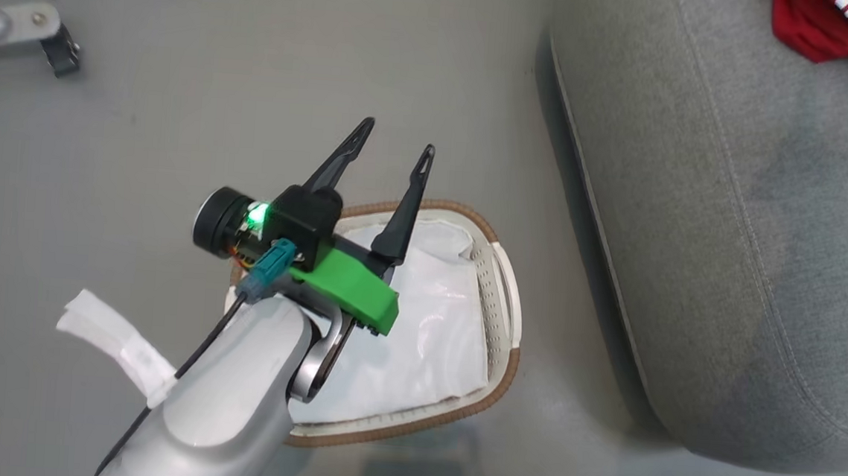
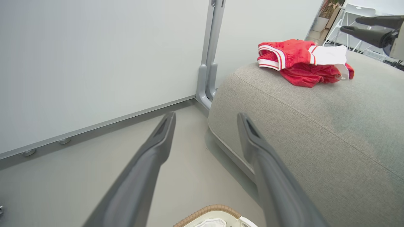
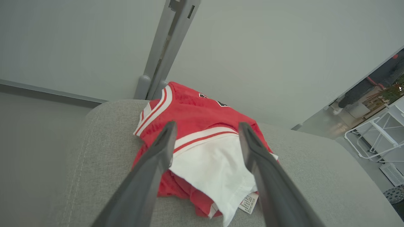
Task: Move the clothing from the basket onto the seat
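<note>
Red jersey (image 2: 296, 66) lies crumpled at a corner of the grey seat (image 1: 731, 215).
Left gripper (image 1: 398, 136) hovers above the basket (image 1: 505, 363), right gripper (image 3: 206, 124) over the jersey; both spread wide, gripping nothing.

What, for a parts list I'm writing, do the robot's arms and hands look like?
Left hand: two long dark tapered fingers, green mount, black camera with green light, teal plug, black cable, silver forearm. Right hand: same dark fingers.
</note>
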### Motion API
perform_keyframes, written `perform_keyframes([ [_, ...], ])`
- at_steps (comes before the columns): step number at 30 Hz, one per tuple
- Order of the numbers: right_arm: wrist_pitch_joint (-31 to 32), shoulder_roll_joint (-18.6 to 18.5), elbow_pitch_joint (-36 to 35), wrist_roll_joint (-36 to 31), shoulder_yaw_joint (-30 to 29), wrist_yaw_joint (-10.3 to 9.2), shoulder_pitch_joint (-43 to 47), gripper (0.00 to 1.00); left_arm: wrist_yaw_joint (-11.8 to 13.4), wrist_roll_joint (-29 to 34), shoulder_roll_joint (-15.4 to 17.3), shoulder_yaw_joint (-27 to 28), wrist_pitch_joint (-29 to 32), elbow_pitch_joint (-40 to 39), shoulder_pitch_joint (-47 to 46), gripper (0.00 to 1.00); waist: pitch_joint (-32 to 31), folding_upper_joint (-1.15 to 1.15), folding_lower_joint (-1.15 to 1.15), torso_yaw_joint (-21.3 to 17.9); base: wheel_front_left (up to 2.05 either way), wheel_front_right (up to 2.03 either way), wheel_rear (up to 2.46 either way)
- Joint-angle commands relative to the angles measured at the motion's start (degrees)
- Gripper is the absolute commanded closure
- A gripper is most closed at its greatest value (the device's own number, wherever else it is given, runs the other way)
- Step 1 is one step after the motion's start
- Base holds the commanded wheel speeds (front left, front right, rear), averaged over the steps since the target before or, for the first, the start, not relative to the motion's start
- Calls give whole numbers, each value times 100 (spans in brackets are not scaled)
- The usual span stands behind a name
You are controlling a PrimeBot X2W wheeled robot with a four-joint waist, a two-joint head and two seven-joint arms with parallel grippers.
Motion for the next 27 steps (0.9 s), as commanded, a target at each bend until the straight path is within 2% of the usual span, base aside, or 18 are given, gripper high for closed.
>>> perform_keyframes([
  [1, -27, 64, -77, 107, 72, -8, 176, 0, 18, -37, -9, 115, -26, -26, 203, 0, -541, 0, 0, 224, 0, 0, 0],
  [11, -29, 699, -975, 979, 409, -8, 1070, 0, 120, 44, -59, 1246, -20, -158, 1334, 0, -1496, 0, 0, 758, 0, 0, 0],
  [22, -28, 1638, -2239, 1299, 271, -8, 2791, 0, 71, 328, -189, 2490, -21, -374, 2467, 0, -2086, 0, 0, 1059, 0, 0, 0],
  [27, -28, 1790, -2742, 1386, 335, -8, 3655, 0, -9, 536, -264, 2885, -21, -490, 2995, 0, -2294, 0, 0, 1082, 0, 0, 0],
])
